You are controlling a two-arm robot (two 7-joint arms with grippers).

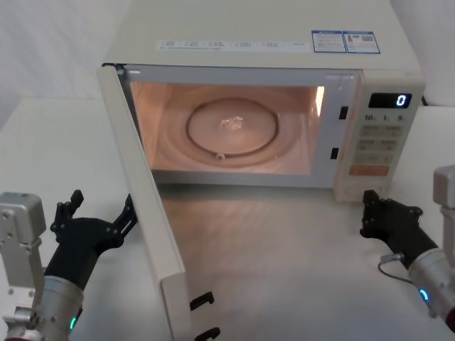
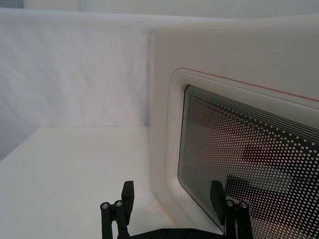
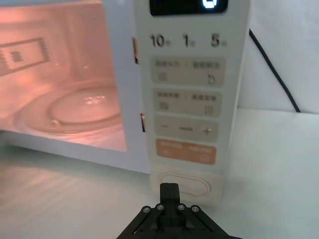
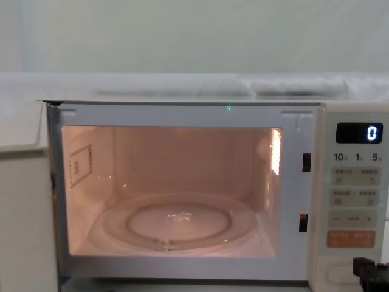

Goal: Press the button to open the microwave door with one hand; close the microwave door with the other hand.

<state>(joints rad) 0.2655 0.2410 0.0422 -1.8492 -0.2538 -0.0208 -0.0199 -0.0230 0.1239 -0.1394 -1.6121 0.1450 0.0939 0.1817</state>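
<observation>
Because the microwave door (image 1: 146, 213) stands swung wide on its left hinge, its free edge toward the robot, the left gripper (image 1: 96, 213) sits just outside the door's outer face with its fingers spread apart and empty, a fit place from which to push the panel shut; the left wrist view shows one fingertip (image 2: 217, 195) before the dotted window, though whether it touches I cannot tell. Farther right, the microwave (image 1: 263, 42) shows its lit cavity and glass turntable (image 1: 231, 128), which suggests the opening step is done. On the control strip, the button (image 3: 185, 184) lies at the bottom, under the orange key (image 3: 186, 151). The right gripper (image 1: 370, 209), fingers drawn together into one tip, hangs just before that button, apart from it, as a pressing tool would.
</observation>
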